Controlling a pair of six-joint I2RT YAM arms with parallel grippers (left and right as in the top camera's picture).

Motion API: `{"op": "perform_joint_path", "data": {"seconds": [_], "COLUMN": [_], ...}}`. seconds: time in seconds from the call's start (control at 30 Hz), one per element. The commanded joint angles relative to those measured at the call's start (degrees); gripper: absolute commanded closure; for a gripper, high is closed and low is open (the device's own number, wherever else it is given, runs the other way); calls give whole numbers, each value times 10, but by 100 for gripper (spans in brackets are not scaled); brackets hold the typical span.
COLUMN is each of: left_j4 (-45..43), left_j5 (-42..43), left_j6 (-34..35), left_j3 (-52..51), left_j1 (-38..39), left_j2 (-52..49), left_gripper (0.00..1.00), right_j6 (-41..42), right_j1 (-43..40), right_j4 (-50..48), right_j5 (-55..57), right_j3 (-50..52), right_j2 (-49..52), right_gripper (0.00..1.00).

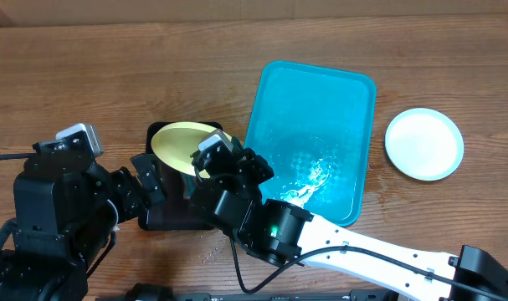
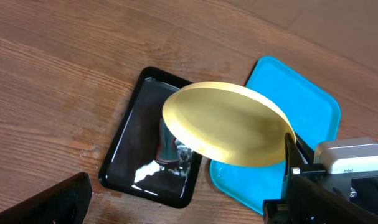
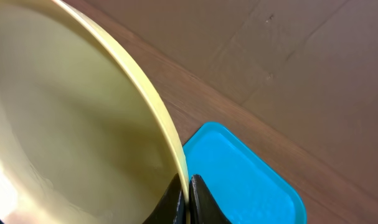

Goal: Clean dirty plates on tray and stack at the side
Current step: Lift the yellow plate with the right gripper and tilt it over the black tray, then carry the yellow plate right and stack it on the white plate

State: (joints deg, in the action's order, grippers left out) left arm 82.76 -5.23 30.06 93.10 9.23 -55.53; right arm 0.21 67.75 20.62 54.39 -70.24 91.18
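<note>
While the right gripper point(image 1: 205, 159) pinches the rim of 1 pale yellow plate point(image 2: 226, 134), jaws closed narrowly on its edge, the plate hangs tilted above the black tray point(image 2: 126, 143), just beside the turquoise tray point(image 1: 320, 109). Nearby, the left gripper point(image 1: 146, 177) faces the black tray; it is fully open. 1 white plate point(image 1: 423, 144) lies well apart on the table. Likely risks: the thin, possibly wet edge grip lets the plate pivot or slip; the crowded arms knock it.
</note>
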Motion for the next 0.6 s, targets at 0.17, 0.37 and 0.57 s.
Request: {"op": "perform_joint_path", "data": {"seconds": [0.17,0.37,0.57], "left_j4": [0,0,0], "left_j5": [-9,-9,-9], "left_j6": [8,8,8], "left_j3": [10,10,10], "left_j1": [-3,-3,-3], "left_j2": [1,1,1], "left_gripper": [0,0,0], "right_j6": [-6,96,235], "right_j1": [-19,-49,-139], "right_j4": [-11,57,109], "right_j5": [69,-68,-152], "right_j3": [-15,-15,-21], "right_j2": [-11,-10,-33], "right_gripper": [96,96,96]}}
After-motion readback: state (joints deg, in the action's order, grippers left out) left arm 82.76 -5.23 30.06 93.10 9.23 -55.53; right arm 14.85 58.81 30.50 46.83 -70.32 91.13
